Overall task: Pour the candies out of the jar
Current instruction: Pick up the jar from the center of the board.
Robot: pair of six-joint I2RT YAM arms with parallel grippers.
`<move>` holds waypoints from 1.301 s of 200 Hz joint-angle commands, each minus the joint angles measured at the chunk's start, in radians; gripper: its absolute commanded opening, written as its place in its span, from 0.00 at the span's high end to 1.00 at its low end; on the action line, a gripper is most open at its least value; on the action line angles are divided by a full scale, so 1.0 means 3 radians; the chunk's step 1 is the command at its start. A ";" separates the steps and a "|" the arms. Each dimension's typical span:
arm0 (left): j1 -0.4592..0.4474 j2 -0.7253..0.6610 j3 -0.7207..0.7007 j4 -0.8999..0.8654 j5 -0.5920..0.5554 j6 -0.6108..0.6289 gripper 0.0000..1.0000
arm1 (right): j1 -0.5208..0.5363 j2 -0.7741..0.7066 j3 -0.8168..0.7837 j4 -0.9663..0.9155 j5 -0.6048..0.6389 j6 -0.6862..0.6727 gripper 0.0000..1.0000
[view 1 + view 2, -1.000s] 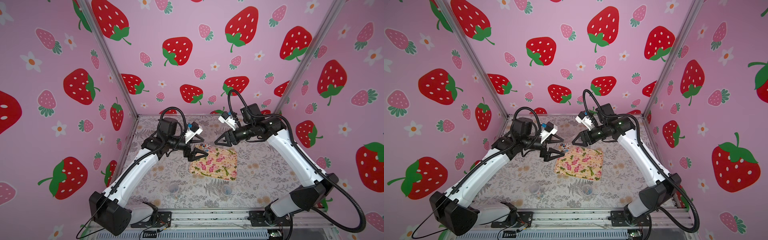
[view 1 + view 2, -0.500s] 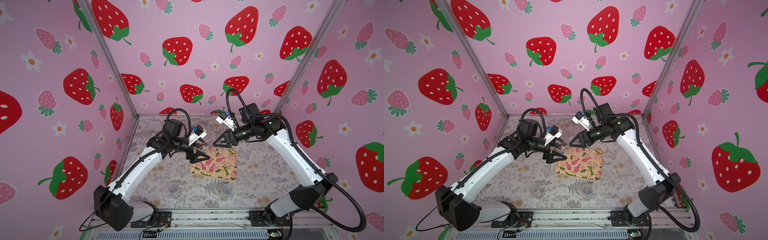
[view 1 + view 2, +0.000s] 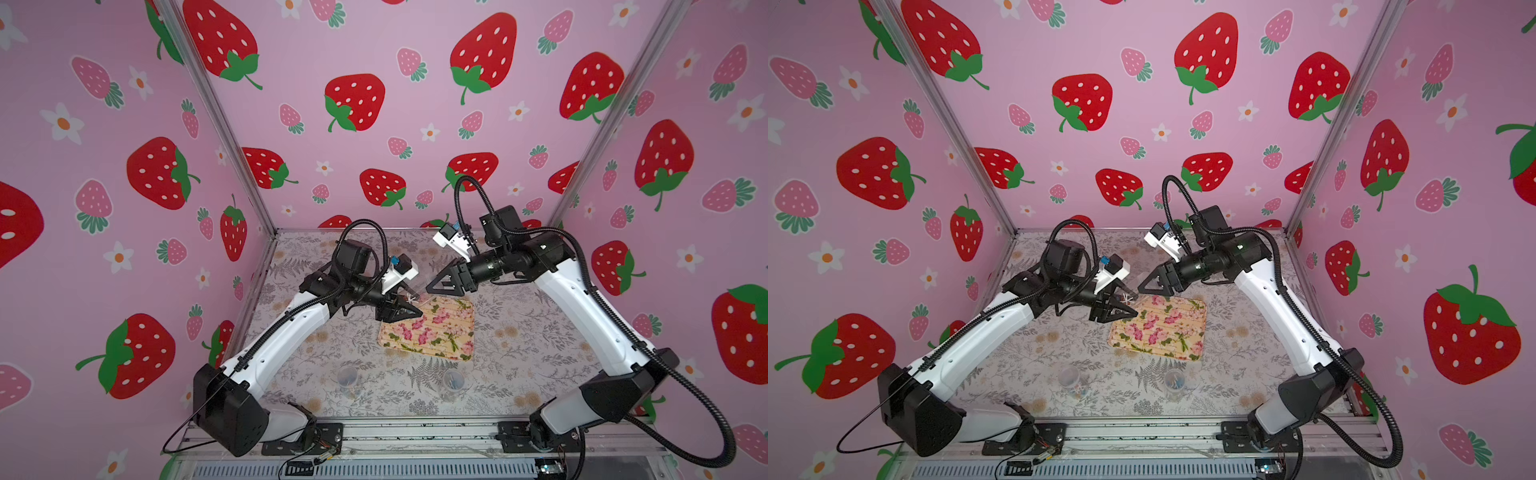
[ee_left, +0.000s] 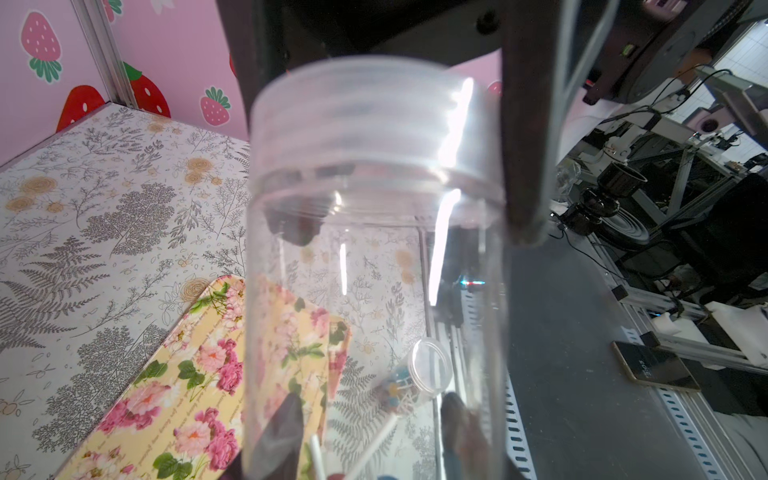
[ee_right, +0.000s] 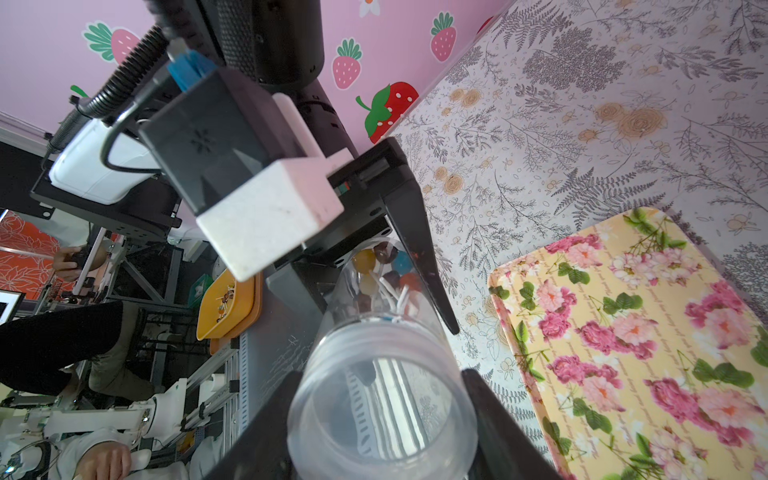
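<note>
Right wrist view: the right claw [image 5: 378,374] grips the jar [image 5: 382,419] by its threaded end. Farther along, the left claw [image 5: 386,320], wide open a second ago, has clamped the bottom end, where the candies [image 5: 382,266] sit. Beyond lies the tray [image 5: 623,332]; nothing poured yet.

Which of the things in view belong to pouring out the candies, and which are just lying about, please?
Part of the job: the jar, held by the left gripper and right gripper; the candies inside it; the flowered tray, probably the landing spot.

Lying about: two small clear jars near the table front edge.
</note>
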 commanded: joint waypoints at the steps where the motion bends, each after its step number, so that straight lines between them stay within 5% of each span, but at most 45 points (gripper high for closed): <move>1: -0.0100 -0.0072 -0.0037 0.0112 0.0120 -0.0103 0.51 | 0.0014 -0.0068 0.0045 0.0229 -0.0003 -0.0064 0.58; 123: -0.0148 -0.0211 -0.0373 0.0810 -0.0099 -0.0638 0.61 | 0.0014 -0.0107 -0.0072 0.0476 0.0116 0.0095 0.49; 147: -0.0148 -0.0257 -0.0486 0.1031 -0.0142 -0.0761 0.61 | 0.0012 -0.0231 -0.0291 0.0917 0.0154 0.0357 0.28; 178: -0.0150 -0.0309 -0.0624 0.1317 -0.0264 -0.0955 0.61 | 0.0012 -0.0438 -0.0559 0.1268 0.0501 0.0607 0.00; 260: -0.0150 -0.0492 -0.1149 0.2229 -0.0690 -0.1561 0.61 | 0.0018 -0.1054 -0.1510 0.2418 0.1658 0.1476 0.00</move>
